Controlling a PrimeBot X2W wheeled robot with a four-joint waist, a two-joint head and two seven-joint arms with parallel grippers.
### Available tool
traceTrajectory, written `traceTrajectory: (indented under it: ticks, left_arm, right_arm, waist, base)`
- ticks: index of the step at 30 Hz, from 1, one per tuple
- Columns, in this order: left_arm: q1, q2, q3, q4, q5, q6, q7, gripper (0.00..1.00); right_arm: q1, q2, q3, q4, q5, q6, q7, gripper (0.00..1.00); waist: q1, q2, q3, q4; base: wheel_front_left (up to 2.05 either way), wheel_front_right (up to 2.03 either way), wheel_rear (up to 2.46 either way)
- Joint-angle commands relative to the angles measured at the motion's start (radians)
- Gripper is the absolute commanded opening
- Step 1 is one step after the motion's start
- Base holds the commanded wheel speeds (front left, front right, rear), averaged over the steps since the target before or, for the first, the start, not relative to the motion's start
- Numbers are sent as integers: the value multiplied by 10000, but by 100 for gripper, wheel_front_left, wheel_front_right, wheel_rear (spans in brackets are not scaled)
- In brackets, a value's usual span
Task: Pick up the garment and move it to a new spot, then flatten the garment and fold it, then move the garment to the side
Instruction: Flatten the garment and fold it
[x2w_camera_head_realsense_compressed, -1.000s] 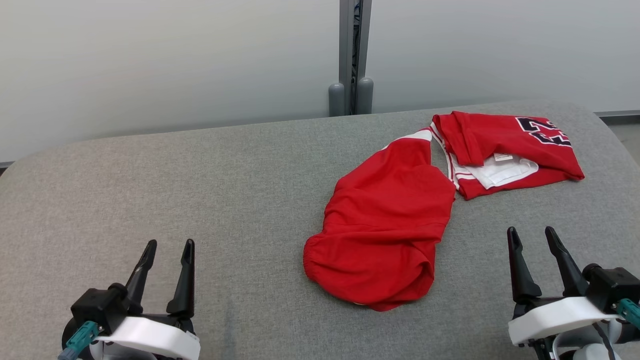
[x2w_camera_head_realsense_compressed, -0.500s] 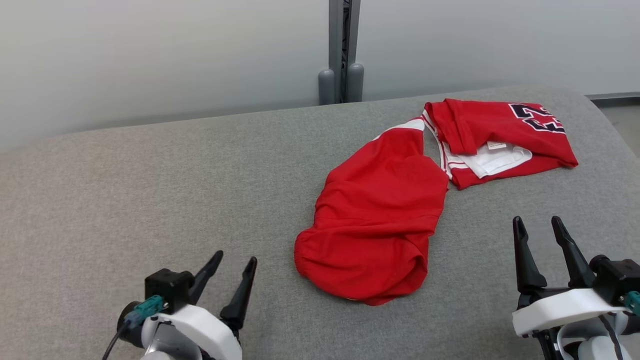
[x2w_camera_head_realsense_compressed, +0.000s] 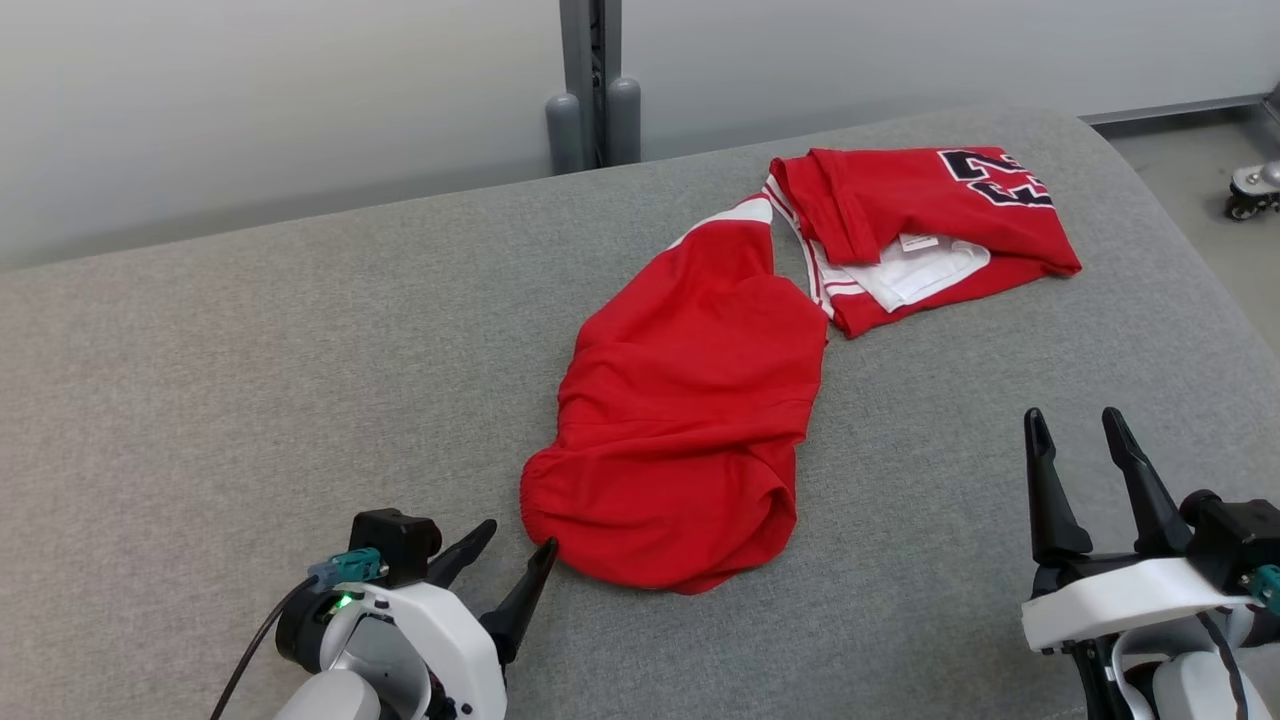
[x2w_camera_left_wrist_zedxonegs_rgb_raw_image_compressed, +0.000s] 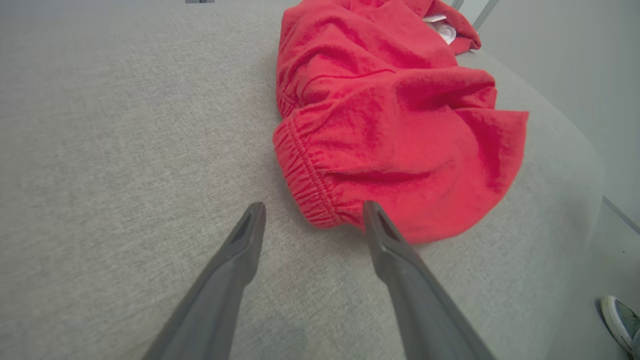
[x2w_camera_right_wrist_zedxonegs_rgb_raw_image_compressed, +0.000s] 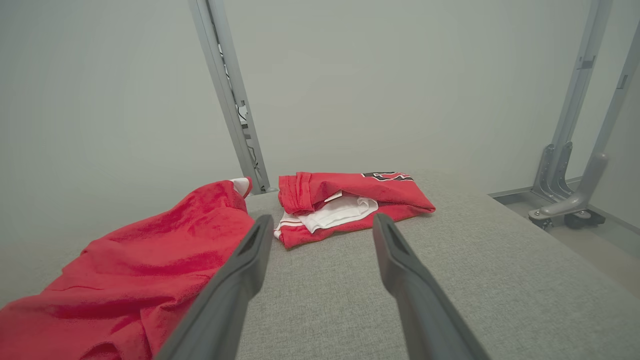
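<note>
On the grey counter, right of centre: red garment, crumpled, not yet lifted. Runs long from 7 o'clock to 1 o'clock in the head view, gathered elastic waistband at the 7 o'clock end, far end touching a second red piece, a numbered jersey with white lining showing, out at 1 o'clock.

Left gripper low near the counter's front edge, jaws moderately wide, holding nothing. Points toward 1 o'clock, nearly along the garment's long axis, one fingertip just beside the waistband. In the left wrist view, waistband dead ahead at 12 o'clock, bulging between the two tips; cannot tell if touching.

Right gripper at 4 o'clock from the garment, well apart from it, jaws about as wide, empty, aimed at 12 o'clock. In the right wrist view, garment off at 9 o'clock, jersey ahead beyond the tips.

Step in hand, as judged: reach for the first pickup. Left arm plainly the nearer. Calls for a short push ahead and down to straddle the waistband, then a close. Risk: pinching only the top layer of elastic, or dragging the jersey along at the contact point.
</note>
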Motion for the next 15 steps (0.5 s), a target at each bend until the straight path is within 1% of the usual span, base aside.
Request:
traceTrajectory:
  ticks: [1, 3, 9, 15]
  left_arm:
    - [-200, 93, -73, 40, -185, -15, 36, 100]
    - [-310, 253, -210, 143, -370, -16, 138, 100]
    - [-629, 441, -575, 320, -864, -17, 66, 100]
    - [-890, 558, -887, 399, -1183, -18, 32, 100]
  right_arm:
    - [-131, -56, -27, -14, 47, 0, -91, 100]
    - [-168, -52, 2, 23, 59, 0, -129, 100]
    - [-206, -53, 85, 131, 97, 0, -219, 100]
    - [-279, -53, 157, 229, 133, 0, -278, 100]
  waist:
    - [0, -1, 138, -179]
    - [0, -1, 225, -299]
    - [0, -1, 411, -557]
    - [0, -1, 497, -676]
  base:
    - [0, 0, 0]
    - [0, 0, 0]
    - [0, 0, 0]
    - [0, 0, 0]
